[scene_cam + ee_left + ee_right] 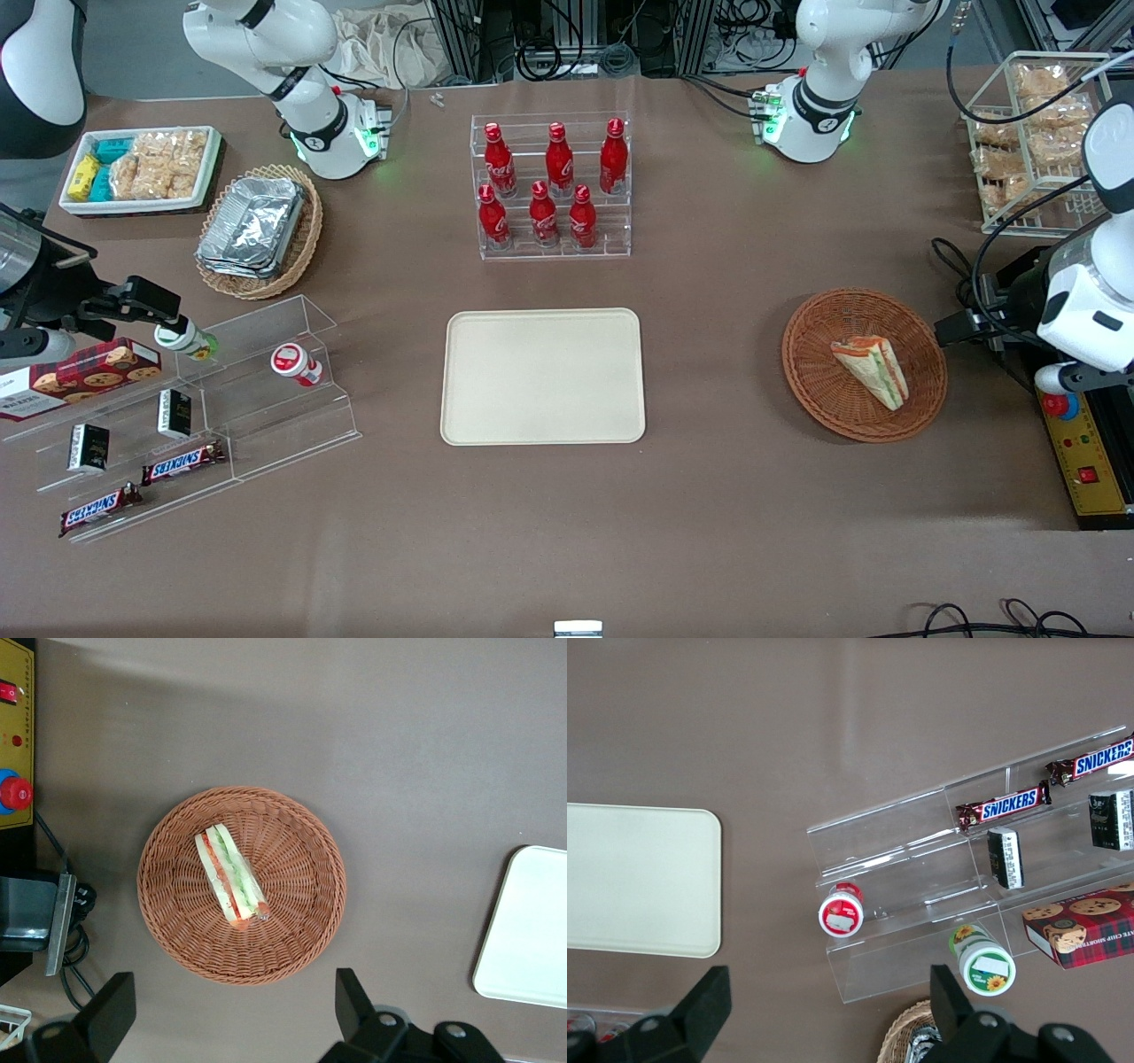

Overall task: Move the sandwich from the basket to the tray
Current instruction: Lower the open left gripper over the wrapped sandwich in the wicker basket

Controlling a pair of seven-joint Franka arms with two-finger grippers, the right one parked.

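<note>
The sandwich [873,370], a wrapped white-bread wedge with green and orange-red layers, lies in the round reddish-brown basket [819,399] toward the working arm's end of the table. The wrist view shows the sandwich [230,875] in the middle of the basket [297,912]. The cream-beige tray [542,377] lies bare at the table's middle; an edge of it shows in the wrist view [532,930]. My left gripper [964,328] hangs beside the basket's outer rim, well above the table. In the wrist view the gripper [230,1019] is open and empty, its fingers [354,1003] wide apart.
A rack of red bottles [554,186] stands farther from the camera than the tray. A yellow control box [1085,452] and cables lie beside the basket. A wire rack of snack bags [1036,133] stands at the working arm's end. Clear shelves of snacks [195,408] lie toward the parked arm's end.
</note>
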